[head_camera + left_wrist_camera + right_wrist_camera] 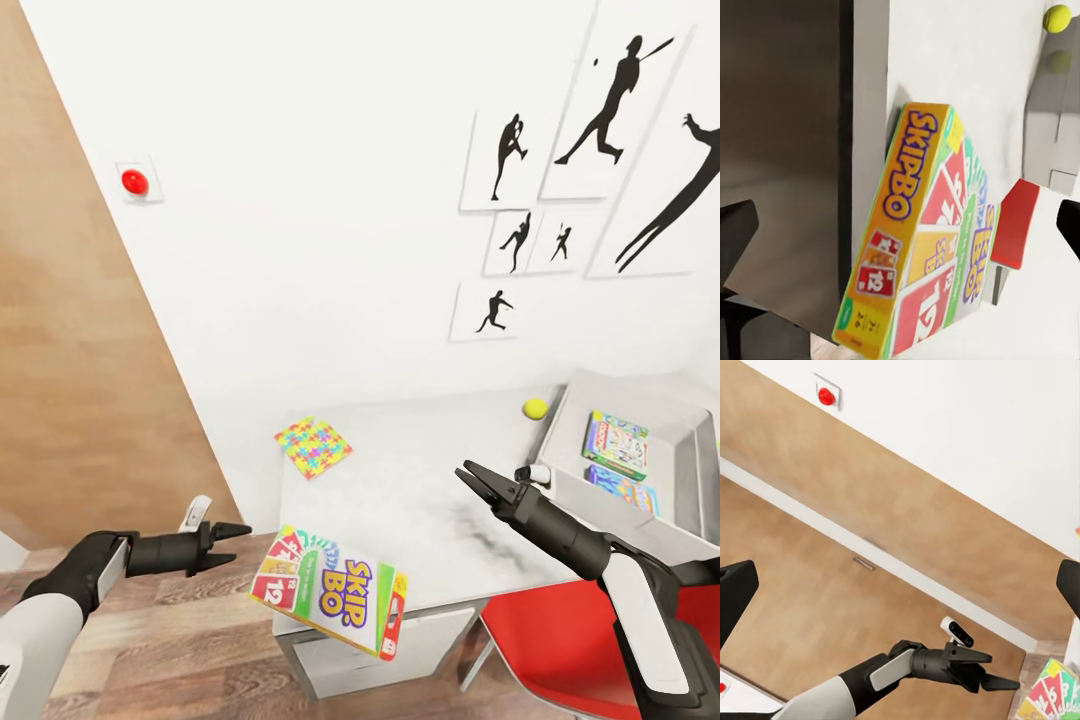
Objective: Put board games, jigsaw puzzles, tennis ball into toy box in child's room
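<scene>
The red-yellow-green "SKIP-BO" board game sits tilted, overhanging the table's front left edge. My left gripper is open just left of that box, with nothing between its fingers. My right gripper hovers open over the table's middle, empty. One jigsaw puzzle lies flat at the table's far left. The tennis ball rests by the wall, beside the toy box. Inside it lie a green-edged board game and a blue-edged box.
A red chair stands under the table's front right. Black baseball silhouettes hang on the white wall, with a red button at left. Wood-plank floor lies below my left arm, which appears in the right wrist view.
</scene>
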Available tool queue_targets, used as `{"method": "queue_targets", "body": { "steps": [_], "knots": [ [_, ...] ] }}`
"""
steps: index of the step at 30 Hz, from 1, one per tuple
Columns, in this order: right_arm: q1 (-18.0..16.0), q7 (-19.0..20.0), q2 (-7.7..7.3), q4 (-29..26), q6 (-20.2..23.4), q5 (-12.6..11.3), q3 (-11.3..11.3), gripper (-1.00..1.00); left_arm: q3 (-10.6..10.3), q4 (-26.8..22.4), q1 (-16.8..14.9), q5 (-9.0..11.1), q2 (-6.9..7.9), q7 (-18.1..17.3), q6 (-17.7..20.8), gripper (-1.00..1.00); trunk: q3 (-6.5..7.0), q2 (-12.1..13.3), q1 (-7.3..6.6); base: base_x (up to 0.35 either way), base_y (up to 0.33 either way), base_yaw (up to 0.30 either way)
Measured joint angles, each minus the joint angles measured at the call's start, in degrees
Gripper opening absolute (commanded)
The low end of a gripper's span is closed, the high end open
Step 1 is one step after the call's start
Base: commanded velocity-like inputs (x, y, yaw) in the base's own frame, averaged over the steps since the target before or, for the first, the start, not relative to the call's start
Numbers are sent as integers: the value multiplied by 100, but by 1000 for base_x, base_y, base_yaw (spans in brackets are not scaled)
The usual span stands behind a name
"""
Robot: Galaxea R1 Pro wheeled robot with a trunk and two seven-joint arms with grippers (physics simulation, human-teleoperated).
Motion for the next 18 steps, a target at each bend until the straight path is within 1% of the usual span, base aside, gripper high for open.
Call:
{"method": "queue_targets", "body": {
  "steps": [6, 11, 12, 18],
  "knots": [
    [1, -6, 0, 0, -4, 0, 0, 100, -13, 117, 0, -17, -18, -4, -7, 100, -108, -241, 132, 0, 0, 0],
    [-1, -11, 0, 0, -11, -1, 0, 100, -26, 190, 0, -39, -26, -4, -15, 100, -109, -243, 132, 0, 0, 0],
    [0, -12, 0, 0, -13, 0, 0, 100, -30, 196, 0, -42, -28, -3, -17, 100, -126, -281, 154, 0, 0, 0],
    [3, -14, 0, 7, -17, 1, 0, 100, -45, 217, 0, -51, -113, -6, -15, 100, -234, -522, 286, 0, 0, 0]
  ]
}}
